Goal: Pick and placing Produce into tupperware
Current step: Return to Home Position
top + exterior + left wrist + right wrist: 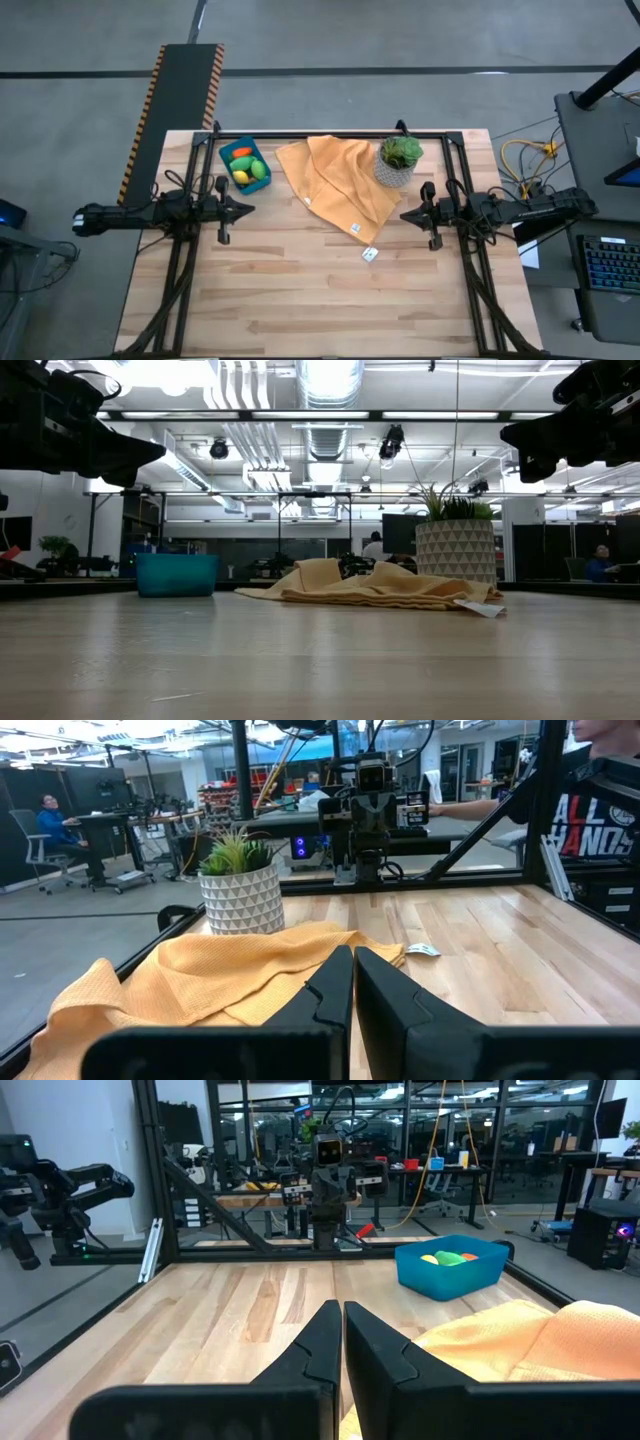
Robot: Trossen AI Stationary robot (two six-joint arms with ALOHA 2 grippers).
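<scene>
The left pincer (246, 209) hangs above the tabletop (330, 295), fingers together, holding nothing. Near it, toward the far edge, sits the tupperware (445, 1282) with green, yellow and orange produce (247, 170) inside. Farther off lie the cloth (335, 180) and plant (400, 152). The right pincer (406, 215), also closed, is well apart from the tupperware.
</scene>
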